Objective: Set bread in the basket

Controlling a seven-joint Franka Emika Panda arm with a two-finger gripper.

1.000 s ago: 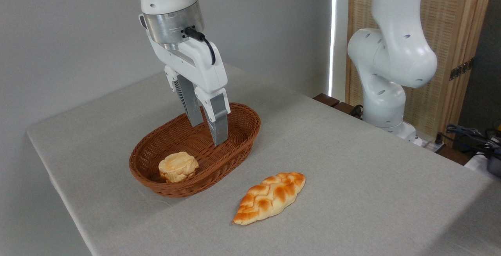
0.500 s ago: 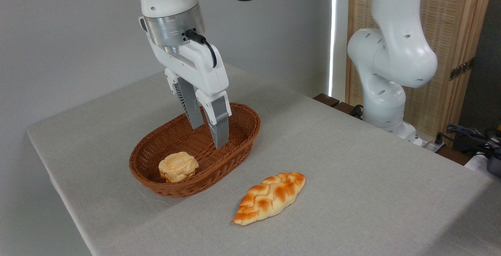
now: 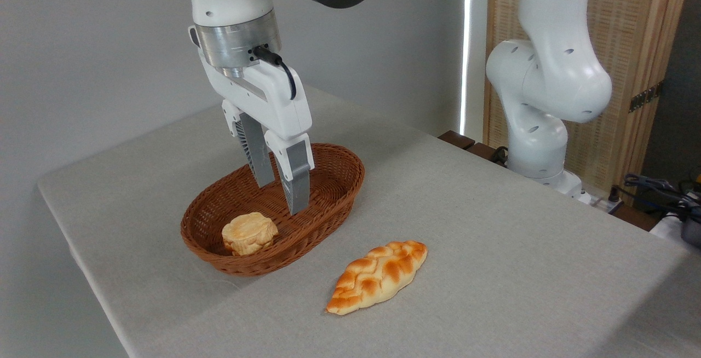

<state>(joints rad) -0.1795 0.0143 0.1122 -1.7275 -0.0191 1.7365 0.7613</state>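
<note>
One braided bread [image 3: 377, 276] beside woven basket [image 3: 334, 209]

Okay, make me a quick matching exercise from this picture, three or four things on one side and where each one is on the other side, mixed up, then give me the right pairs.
Things:
1. braided bread
2. round bun
3. gripper
4. basket

Places:
A. inside the basket, at its near end
B. lying on the bare tablecloth
C. hanging above the basket's inside, jaws apart and empty
D. on the table, left of the braided bread

Pairs: 1-B, 2-A, 3-C, 4-D
</note>
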